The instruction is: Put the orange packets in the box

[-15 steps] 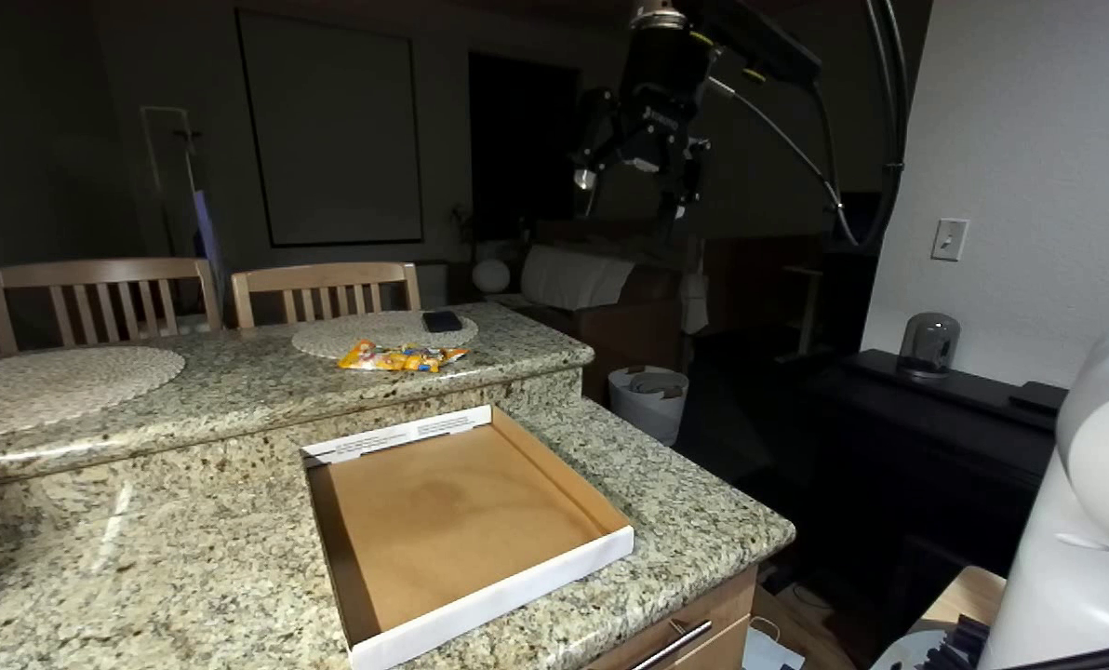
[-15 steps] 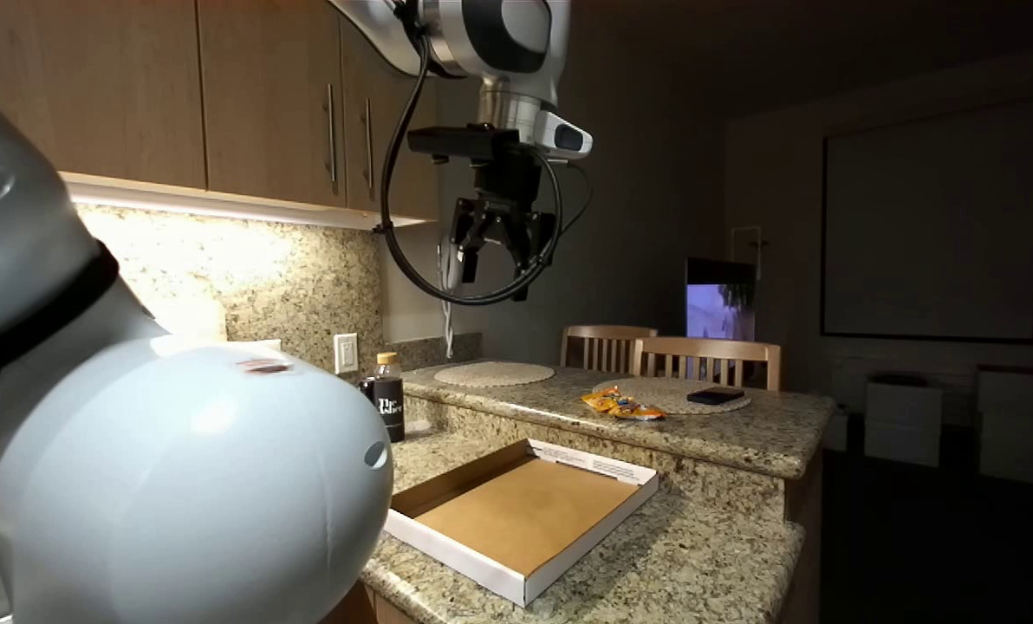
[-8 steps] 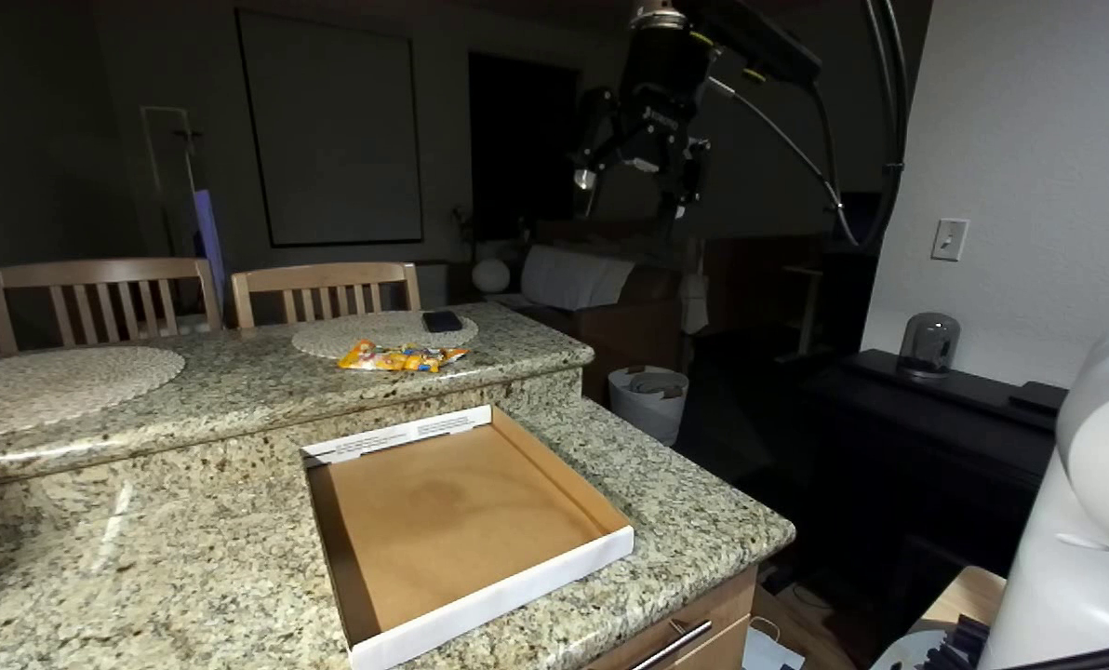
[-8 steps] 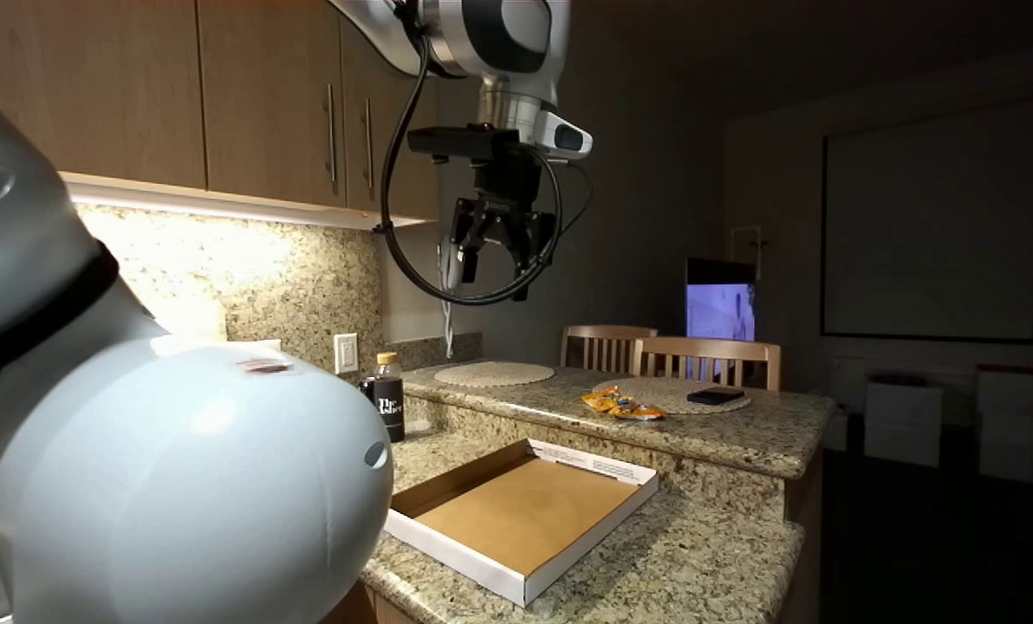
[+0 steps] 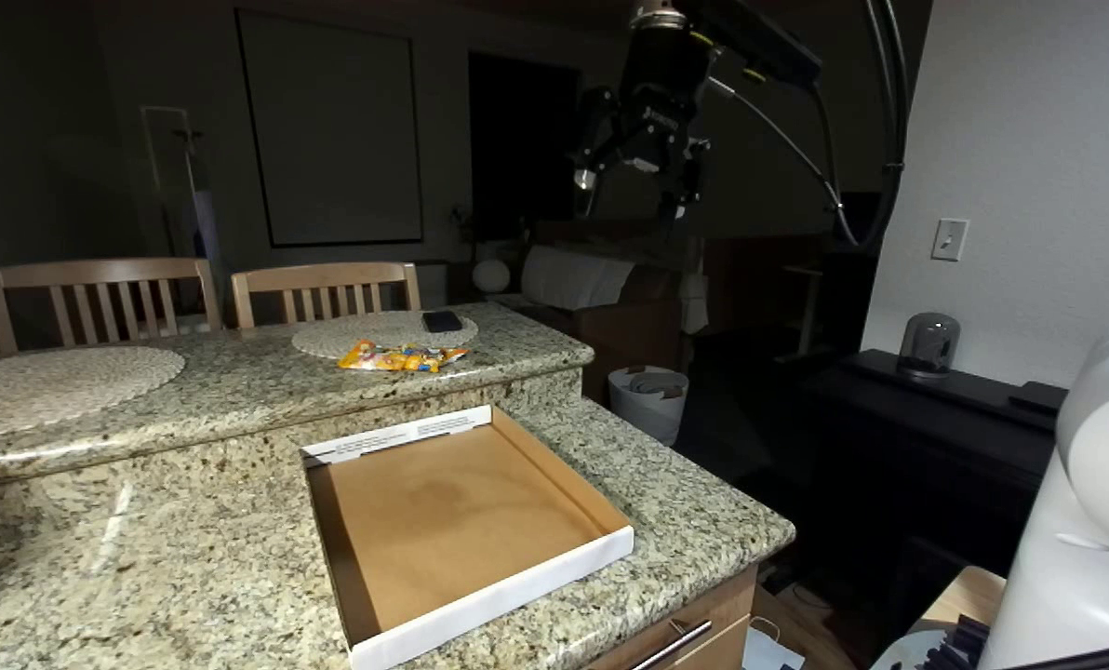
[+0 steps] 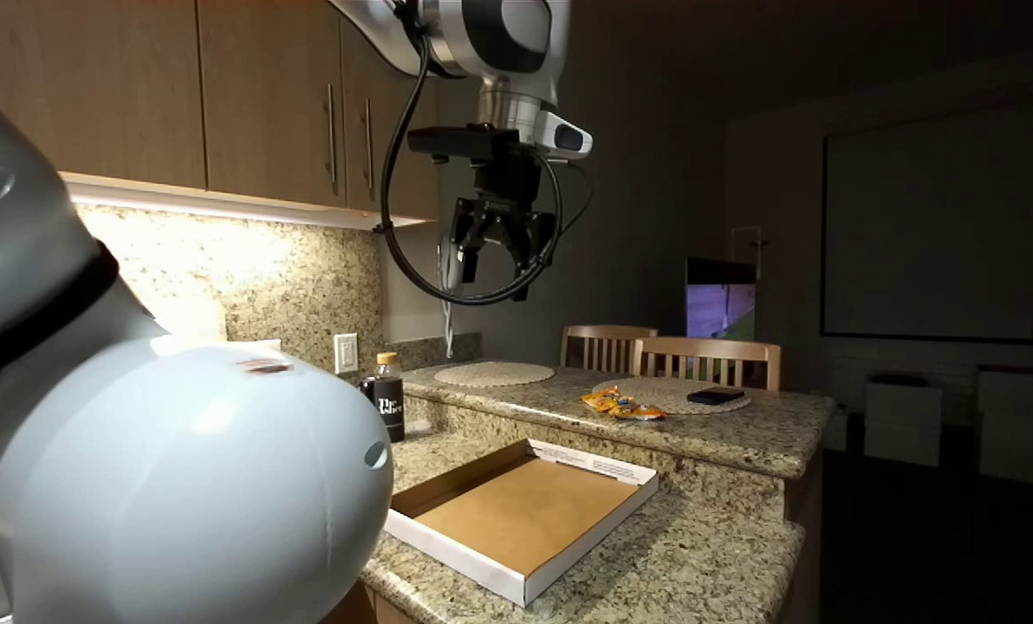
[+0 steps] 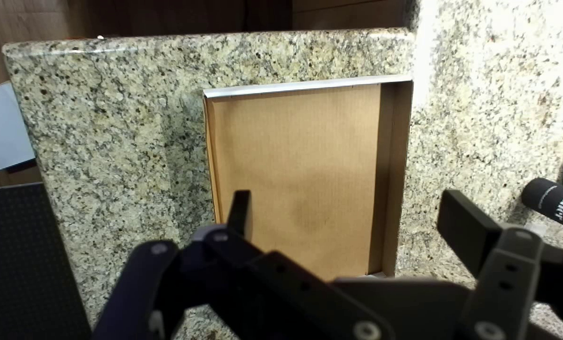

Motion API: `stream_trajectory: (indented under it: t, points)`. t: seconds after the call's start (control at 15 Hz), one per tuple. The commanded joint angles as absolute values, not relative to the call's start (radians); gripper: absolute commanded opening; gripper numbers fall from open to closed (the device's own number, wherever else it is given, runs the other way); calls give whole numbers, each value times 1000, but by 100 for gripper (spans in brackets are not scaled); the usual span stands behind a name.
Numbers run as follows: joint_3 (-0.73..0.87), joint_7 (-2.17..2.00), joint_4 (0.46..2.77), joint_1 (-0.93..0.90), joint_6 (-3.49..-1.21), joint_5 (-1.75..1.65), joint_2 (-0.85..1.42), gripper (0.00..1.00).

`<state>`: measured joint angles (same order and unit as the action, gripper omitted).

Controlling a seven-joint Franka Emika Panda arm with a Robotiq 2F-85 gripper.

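Claw (image 7: 346,208) spread above box (image 7: 300,141); orange packets (image 5: 396,357) on raised counter (image 5: 536,341)

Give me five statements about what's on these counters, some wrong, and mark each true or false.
1. The orange packets are up on the raised counter. True.
2. The orange packets are being carried. False: the open gripper holds nothing.
3. The box rests on the lower counter. True.
4. The box is upside down. False: its open side faces up.
5. A black phone-like slab lies on a round placemat. True.
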<state>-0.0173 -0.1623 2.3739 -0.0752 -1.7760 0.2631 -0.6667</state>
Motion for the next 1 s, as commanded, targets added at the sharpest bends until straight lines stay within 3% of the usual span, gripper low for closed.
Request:
stream_trajectory:
  t: [0.0, 0.47, 0.93]
  points:
    - [-31, -153, 2372, -56, -1772, 272, -666, 100]
    - [-77, -247, 2374, -54, -1870, 327, -623, 100]
    - [-179, -454, 2323, -47, -2353, 405, -424, 100]
